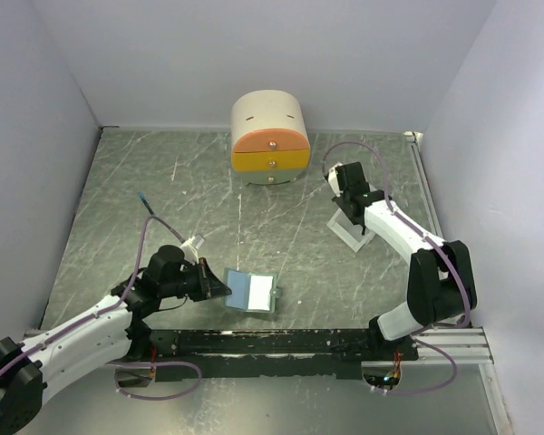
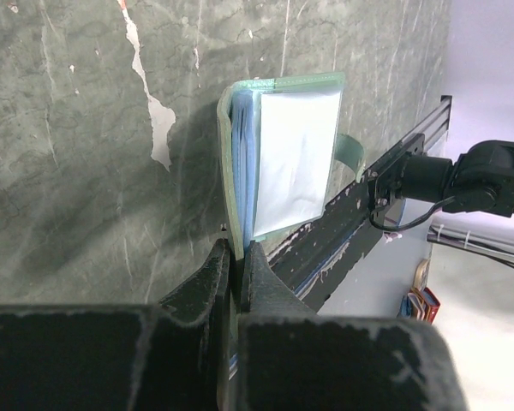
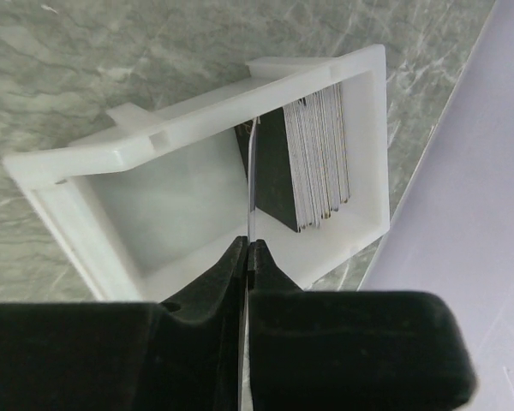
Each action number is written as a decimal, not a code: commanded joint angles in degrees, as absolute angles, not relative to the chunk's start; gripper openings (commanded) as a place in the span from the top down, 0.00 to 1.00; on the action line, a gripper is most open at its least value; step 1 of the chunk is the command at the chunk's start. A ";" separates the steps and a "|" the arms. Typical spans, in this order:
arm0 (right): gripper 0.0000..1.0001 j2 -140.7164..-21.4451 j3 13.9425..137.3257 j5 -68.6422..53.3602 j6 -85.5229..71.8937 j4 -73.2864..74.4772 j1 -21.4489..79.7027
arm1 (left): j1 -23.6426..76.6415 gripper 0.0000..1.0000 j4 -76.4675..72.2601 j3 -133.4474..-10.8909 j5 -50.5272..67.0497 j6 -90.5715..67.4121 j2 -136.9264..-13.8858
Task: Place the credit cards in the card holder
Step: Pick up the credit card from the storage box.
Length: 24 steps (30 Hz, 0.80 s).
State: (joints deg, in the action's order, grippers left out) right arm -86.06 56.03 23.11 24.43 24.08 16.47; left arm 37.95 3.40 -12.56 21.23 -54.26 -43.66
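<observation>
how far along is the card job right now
Done: left pincer holds the card holder open. In hand: right pincer is shut on one card, edge-on, at the white tray. To do: that card and the stack in the tray all need pocketing; the visible pocket looks empty.

Open card holder (image 2: pixel 295 154), credit cards (image 3: pixel 317 158) upright in tray (image 3: pixel 197 116)

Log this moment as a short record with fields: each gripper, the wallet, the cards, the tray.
left gripper: shut on the edge of the wallet
wallet: open, pale pocket page showing
right gripper: shut on one card, edge-on, in the tray
other cards: stacked on edge at one end of the tray
tray: white, on the table
</observation>
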 commanded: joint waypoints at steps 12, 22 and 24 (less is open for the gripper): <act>1.00 -83.55 68.41 35.16 0.57 37.17 30.69 | 37.57 0.93 2.37 -14.23 19.27 -55.31 -42.62; 1.00 -77.87 73.32 27.36 -20.07 43.76 33.22 | 37.56 0.93 4.17 -16.05 16.93 -55.46 -42.93; 1.00 -76.16 72.89 22.28 -23.47 43.82 33.31 | 37.61 0.93 4.24 -16.32 16.22 -56.26 -43.63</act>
